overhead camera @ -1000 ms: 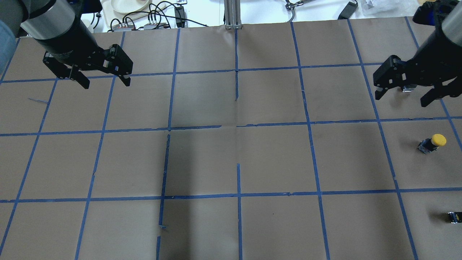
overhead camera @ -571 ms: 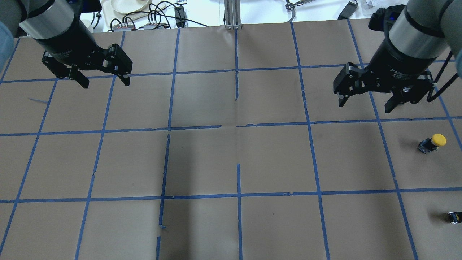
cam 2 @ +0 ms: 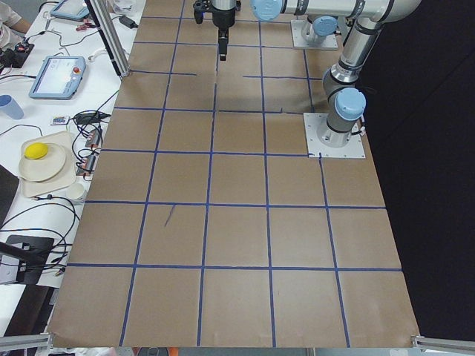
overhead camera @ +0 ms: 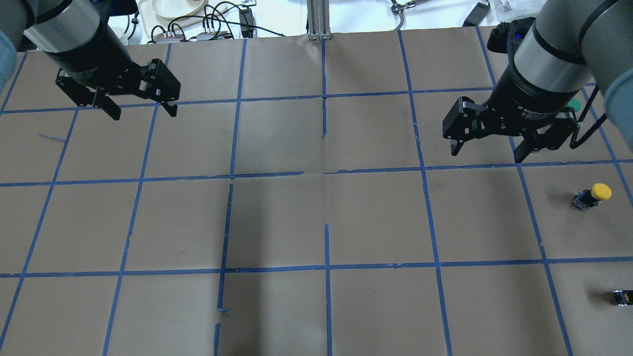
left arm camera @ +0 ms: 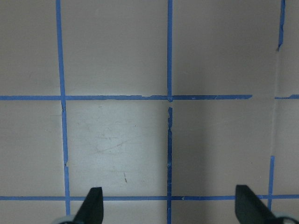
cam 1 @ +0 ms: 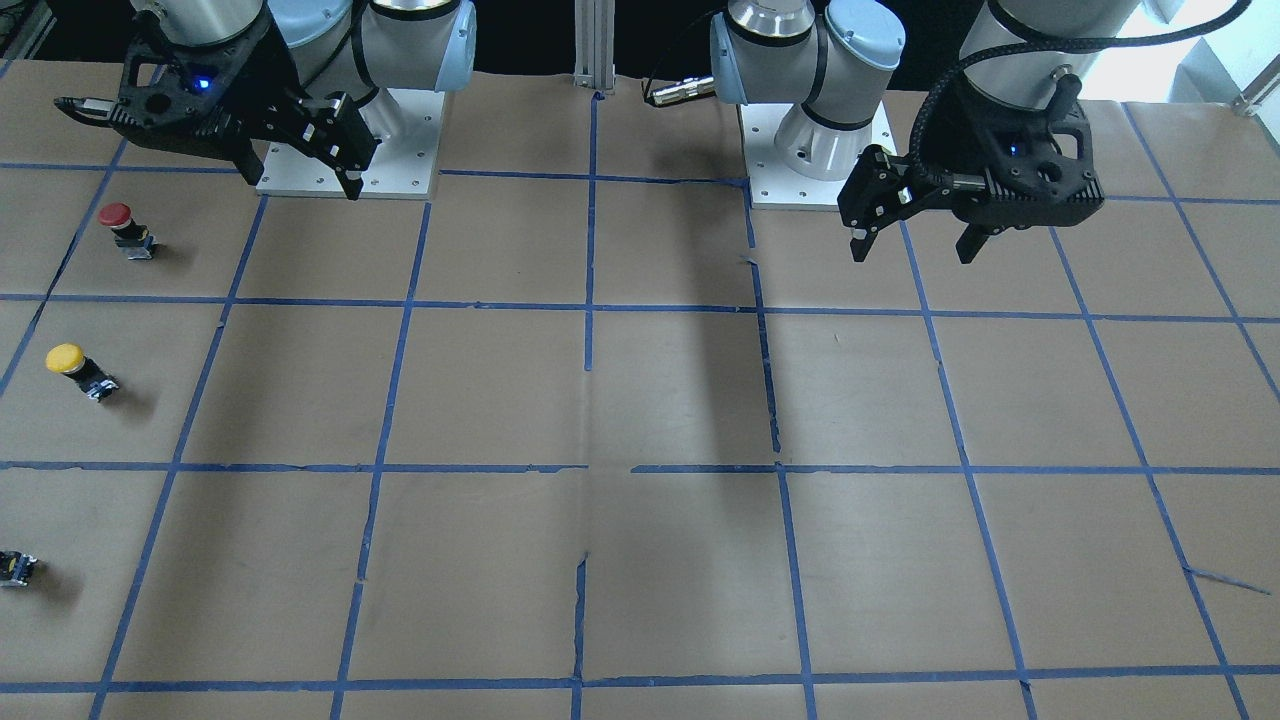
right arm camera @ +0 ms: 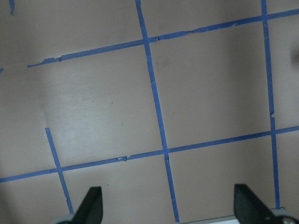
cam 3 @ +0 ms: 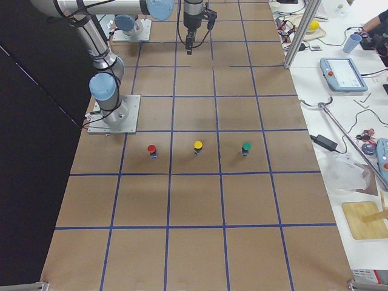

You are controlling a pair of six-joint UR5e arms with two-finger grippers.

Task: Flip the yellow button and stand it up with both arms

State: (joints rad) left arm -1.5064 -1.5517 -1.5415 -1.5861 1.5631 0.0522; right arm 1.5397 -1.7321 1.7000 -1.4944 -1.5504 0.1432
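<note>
The yellow button [overhead camera: 593, 195] has a yellow cap on a black-and-grey body. It sits near the table's right edge in the overhead view, and its cap looks uppermost. It also shows in the front view [cam 1: 78, 372] and the exterior right view [cam 3: 197, 147]. My right gripper [overhead camera: 487, 152] is open and empty. It hangs above the paper about one grid square up and left of the button, and shows in the front view [cam 1: 205, 145]. My left gripper [overhead camera: 141, 111] is open and empty far across the table, and shows in the front view [cam 1: 910, 250]. Both wrist views show only paper between open fingertips [left arm camera: 93, 205] [right arm camera: 91, 205].
A red-capped button [cam 1: 125, 228] stands one square from the yellow one, towards the robot bases. A green-capped button stands one square the other way. The exterior right view shows the green-capped button [cam 3: 246, 148]. The table [overhead camera: 316, 222] is brown paper with a blue tape grid.
My right arm has swung in from the overhead view's right edge, leftward and slightly down, with its jaws still open. The left gripper and the yellow button have barely moved.
</note>
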